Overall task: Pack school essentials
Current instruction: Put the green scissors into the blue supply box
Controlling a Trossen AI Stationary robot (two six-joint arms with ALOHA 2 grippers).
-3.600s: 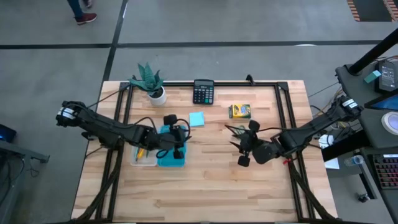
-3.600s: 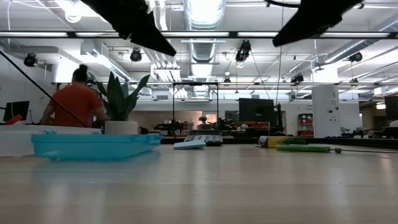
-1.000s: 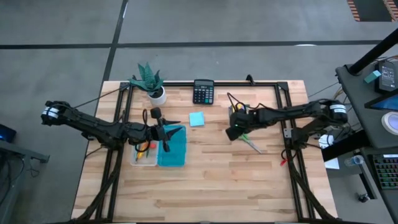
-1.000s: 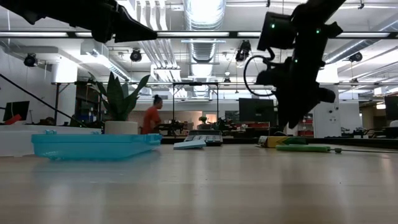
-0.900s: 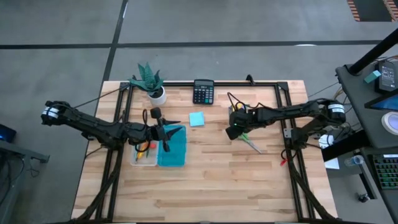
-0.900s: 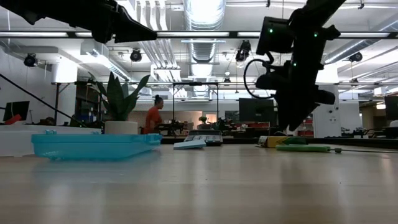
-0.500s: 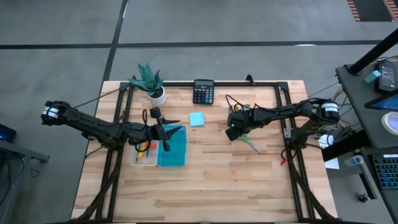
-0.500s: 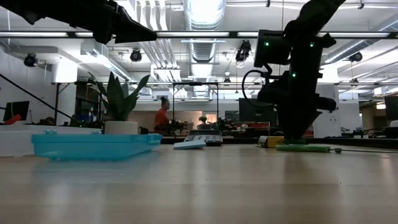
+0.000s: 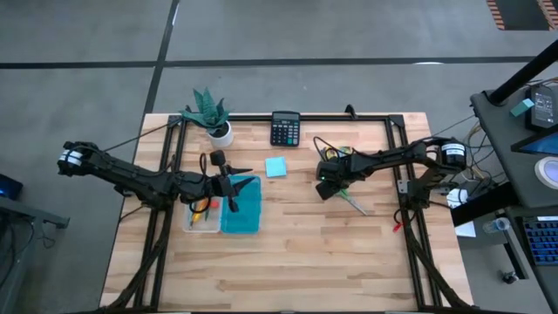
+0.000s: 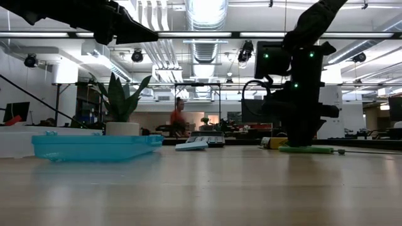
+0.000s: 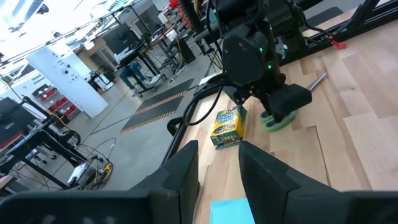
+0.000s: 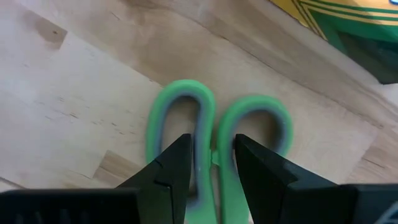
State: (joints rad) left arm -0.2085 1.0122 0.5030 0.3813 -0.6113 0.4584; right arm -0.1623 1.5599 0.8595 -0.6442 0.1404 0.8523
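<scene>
Green plastic loops of the scissors (image 12: 214,134) lie flat on the table (image 9: 349,253); your right gripper (image 12: 211,168), jaws part-open and empty, should pinch that rigid, light bridge between them.

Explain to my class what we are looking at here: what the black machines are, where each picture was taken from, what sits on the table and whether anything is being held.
These are two dark robot arms at a wooden table. One picture looks straight down, one looks level across the tabletop, and two come from cameras on the arms' wrists.

The left gripper hangs over a clear box beside its teal lid; its fingers stand apart with nothing between them.

The right gripper is low over the green-handled scissors, its fingers apart over the two handle loops; no grip shows yet.

Also there: a yellow crayon box, a light-blue sticky-note pad, a calculator and a potted plant. A person stands far behind.
</scene>
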